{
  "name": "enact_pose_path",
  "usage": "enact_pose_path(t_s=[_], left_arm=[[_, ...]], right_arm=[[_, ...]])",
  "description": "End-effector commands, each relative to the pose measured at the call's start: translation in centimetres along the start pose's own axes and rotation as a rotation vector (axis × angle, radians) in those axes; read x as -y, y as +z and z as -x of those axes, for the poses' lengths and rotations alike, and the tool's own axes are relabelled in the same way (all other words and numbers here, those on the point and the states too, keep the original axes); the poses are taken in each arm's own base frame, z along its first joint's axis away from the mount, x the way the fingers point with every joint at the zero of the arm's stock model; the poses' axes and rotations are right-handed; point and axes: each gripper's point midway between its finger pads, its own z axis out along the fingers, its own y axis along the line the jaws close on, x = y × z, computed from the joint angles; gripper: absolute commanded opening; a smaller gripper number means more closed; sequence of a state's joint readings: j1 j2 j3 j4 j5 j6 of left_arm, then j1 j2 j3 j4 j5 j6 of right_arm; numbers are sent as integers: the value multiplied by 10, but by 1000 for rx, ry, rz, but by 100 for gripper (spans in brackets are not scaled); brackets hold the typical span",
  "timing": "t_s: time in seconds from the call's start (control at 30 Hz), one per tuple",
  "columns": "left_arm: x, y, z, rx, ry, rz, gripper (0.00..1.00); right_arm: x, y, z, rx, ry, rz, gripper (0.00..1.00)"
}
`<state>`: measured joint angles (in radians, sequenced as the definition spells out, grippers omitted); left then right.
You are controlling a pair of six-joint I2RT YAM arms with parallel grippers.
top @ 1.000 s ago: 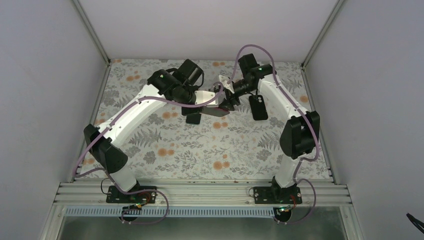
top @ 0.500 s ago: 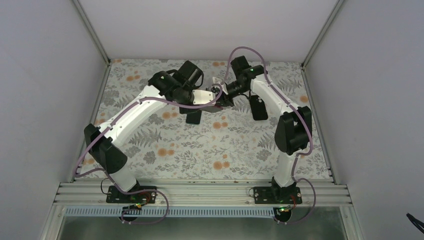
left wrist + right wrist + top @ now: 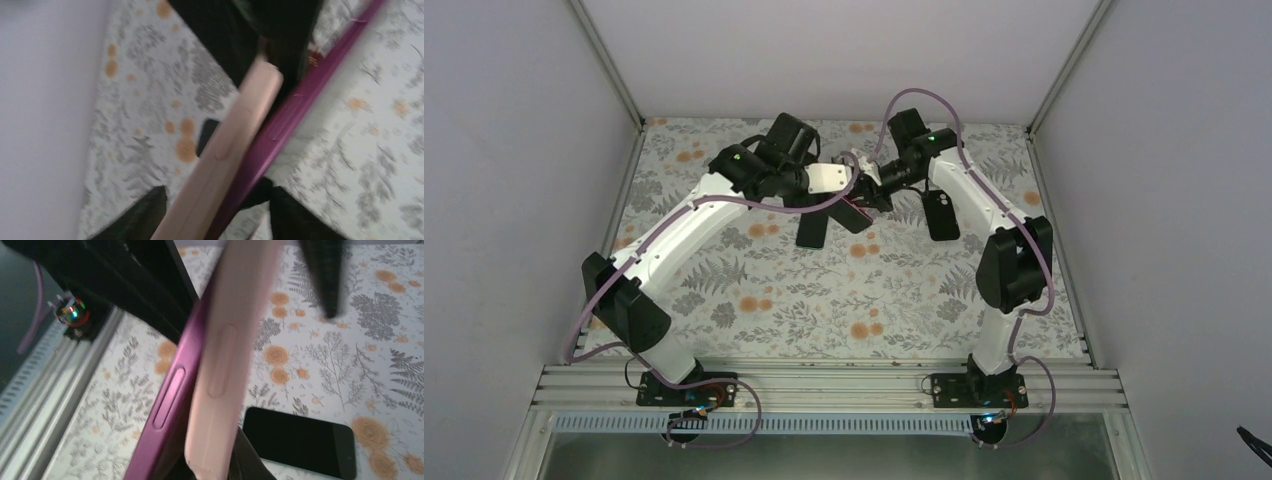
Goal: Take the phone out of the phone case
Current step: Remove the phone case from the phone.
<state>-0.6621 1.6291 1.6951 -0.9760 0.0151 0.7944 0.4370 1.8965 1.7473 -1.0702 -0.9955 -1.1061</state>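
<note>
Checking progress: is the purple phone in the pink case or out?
Partly out. In both wrist views the purple phone shows its edge bare beside the pink case, touching it, neither seated nor fully apart.

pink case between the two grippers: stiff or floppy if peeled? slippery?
Probably flexible: the pink case has a moulded button bump, like soft silicone, and seems to splay off the purple phone at one end. Likely light, being thin-walled. Its matte look suggests fair grip; blur limits certainty.
</note>
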Motion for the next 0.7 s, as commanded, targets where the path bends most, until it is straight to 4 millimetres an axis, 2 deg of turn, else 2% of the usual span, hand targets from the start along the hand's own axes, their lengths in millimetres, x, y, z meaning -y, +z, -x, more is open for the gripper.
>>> enact_pose_path(t_s=[0.0, 0.03, 0.07, 0.23, 0.37, 0.43, 0.5, 0.67], left_arm=[[-138, -77, 120, 553, -31, 616, 74], [-137, -75, 118, 548, -31, 612, 91], [-135, -74, 116, 545, -30, 605, 99], [-126, -80, 111, 543, -26, 577, 100], [-123, -95, 103, 545, -28, 600, 100], [-121, -93, 99, 533, -27, 606, 100], [-124, -83, 92, 508, -40, 604, 100], [-128, -33, 78, 418, -95, 556, 100]], right_arm=[[-103, 2, 102, 321, 92, 360, 3], [-102, 1, 101, 319, 97, 354, 3], [-99, -1, 100, 316, 102, 345, 3], [-73, -16, 89, 334, 165, 273, 3], [-44, -36, 79, 390, 253, 226, 3], [-36, -47, 77, 435, 286, 232, 3], [-32, -50, 76, 445, 296, 237, 3], [-28, -43, 64, 434, 359, 260, 3]])
